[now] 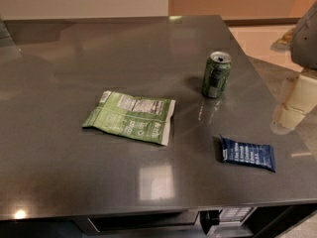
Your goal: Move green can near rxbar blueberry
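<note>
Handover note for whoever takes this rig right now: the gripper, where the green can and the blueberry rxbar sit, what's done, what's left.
Gripper: at the right edge of the view, beside the counter, apart from the can.
Green can: upright on the counter, right of centre.
Rxbar blueberry: flat near the front right, a clear gap from the can.
Chip bag: flat, left of the can, not part of the job.
Done: nothing yet.
Left: grasp the can, set it beside the bar.

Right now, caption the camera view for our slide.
Green can stands apart from rxbar blueberry; claw hangs at right edge.
</note>
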Robot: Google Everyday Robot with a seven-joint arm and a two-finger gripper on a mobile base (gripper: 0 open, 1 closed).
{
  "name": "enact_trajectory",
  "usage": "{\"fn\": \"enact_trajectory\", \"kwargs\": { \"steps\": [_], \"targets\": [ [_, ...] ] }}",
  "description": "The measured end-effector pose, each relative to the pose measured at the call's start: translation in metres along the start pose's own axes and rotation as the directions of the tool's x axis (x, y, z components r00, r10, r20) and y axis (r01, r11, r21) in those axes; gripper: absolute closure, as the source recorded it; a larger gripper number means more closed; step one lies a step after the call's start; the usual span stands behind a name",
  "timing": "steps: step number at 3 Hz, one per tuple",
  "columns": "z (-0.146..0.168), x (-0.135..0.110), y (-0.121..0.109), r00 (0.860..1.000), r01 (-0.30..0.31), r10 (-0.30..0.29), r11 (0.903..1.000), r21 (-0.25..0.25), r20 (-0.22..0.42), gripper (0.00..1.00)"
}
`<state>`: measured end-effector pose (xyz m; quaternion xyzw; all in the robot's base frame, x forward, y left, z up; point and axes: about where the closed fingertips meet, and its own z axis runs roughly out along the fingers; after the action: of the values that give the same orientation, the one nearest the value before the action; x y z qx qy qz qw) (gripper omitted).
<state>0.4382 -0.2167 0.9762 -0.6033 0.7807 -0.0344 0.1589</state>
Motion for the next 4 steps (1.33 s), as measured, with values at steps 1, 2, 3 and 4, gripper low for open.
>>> {"fn": "enact_trajectory", "kwargs": {
  "steps": [1,2,3,4],
  "targets": [
    [-0.001,-0.001,-0.001,1.000,0.001,-0.001,1.0000,0.005,-0.002,0.00],
    [0.002,0.000,-0.018,0.999,-0.038,0.038,0.9991,0.019,0.027,0.00],
    [0.010,0.001,-0.050,0.993,-0.087,0.084,0.9954,0.040,0.084,0.00],
    [0.027,-0.007,-0.085,0.978,-0.136,0.129,0.9904,0.027,0.166,0.00]
  ]
}}
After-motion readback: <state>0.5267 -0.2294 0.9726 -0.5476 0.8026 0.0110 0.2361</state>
